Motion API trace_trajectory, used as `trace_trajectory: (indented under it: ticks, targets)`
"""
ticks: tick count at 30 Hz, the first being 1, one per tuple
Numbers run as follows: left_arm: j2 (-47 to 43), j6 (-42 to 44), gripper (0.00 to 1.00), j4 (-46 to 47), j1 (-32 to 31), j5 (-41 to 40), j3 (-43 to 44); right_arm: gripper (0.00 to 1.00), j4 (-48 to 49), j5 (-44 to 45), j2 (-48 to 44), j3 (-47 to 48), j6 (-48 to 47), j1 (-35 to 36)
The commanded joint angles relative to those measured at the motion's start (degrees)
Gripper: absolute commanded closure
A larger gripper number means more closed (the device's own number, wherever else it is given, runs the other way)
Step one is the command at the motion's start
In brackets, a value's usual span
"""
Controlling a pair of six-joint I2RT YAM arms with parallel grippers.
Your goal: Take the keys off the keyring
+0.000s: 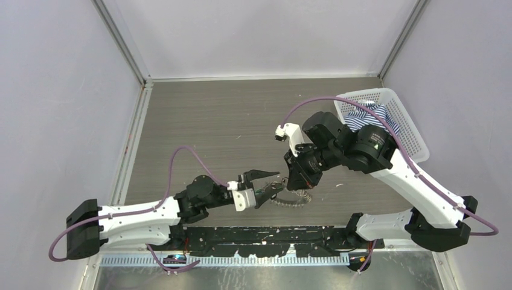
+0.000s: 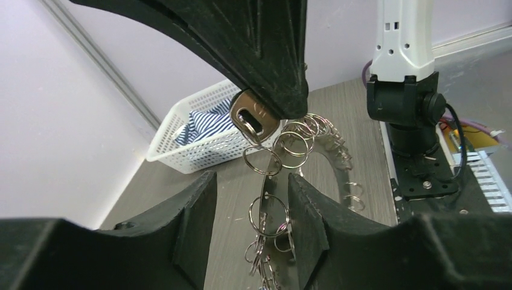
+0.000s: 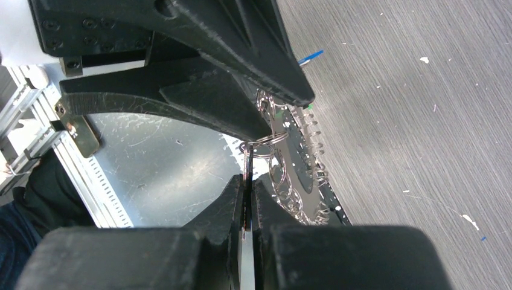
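The keyring [image 1: 291, 200] is a silvery ring plate edged with many small split rings. It hangs well above the table and also shows in the left wrist view [image 2: 331, 151] and the right wrist view [image 3: 296, 163]. My right gripper [image 1: 298, 183] points down and is shut on a silver key [image 2: 253, 118], seen edge-on between its fingertips [image 3: 247, 181]. The key is linked to the keyring by a split ring [image 2: 263, 161]. My left gripper [image 1: 270, 181] is open. The keyring's lower part passes between its fingers [image 2: 308, 223], close to the right one.
A white mesh basket [image 1: 413, 140] with a blue-striped cloth [image 1: 366, 115] stands at the back right; it also shows in the left wrist view [image 2: 199, 148]. The black mounting rail [image 1: 265, 237] runs along the near edge. The right arm's base [image 2: 410, 103] stands close by.
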Motion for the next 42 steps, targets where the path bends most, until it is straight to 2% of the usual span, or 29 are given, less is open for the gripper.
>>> trace_trajectory:
  ticks: [1, 5, 9, 18, 23, 27, 36, 42]
  targets:
    - [0.69, -4.92, 0.52, -2.26, 2.27, 7.77, 3.99, 0.99, 3.1, -0.94, -2.48, 0.42, 0.87, 0.78]
    - [2.24, -6.79, 0.52, -2.29, 2.45, 10.15, 4.45, 0.99, 3.3, -0.43, -2.59, 0.46, 1.19, 1.34]
    - [4.41, -8.65, 0.52, 1.75, 2.48, 10.99, 3.89, 0.99, 3.42, 0.19, -2.8, 0.65, 1.47, 1.87]
    - [7.24, -10.94, 0.53, 11.25, 2.52, 7.81, 1.48, 0.99, 4.26, 0.12, -3.39, 0.06, 2.28, 2.62]
    - [6.95, -11.6, 0.59, 11.08, 2.54, 8.52, 1.06, 0.99, 4.68, 0.35, -3.84, -0.69, 2.38, 2.7]
    - [7.46, -12.17, 0.68, 10.95, 2.59, 8.5, 0.8, 0.99, 4.84, 0.64, -3.98, -0.73, 2.17, 2.75]
    - [8.0, -14.38, 0.73, 12.08, 2.56, 6.09, 1.13, 0.99, 5.01, -0.24, -4.14, -1.58, 2.29, 2.91]
    - [7.95, -14.2, 0.7, 11.05, 2.54, 3.24, 1.6, 0.99, 4.8, -0.04, -3.91, -2.05, 2.67, 4.04]
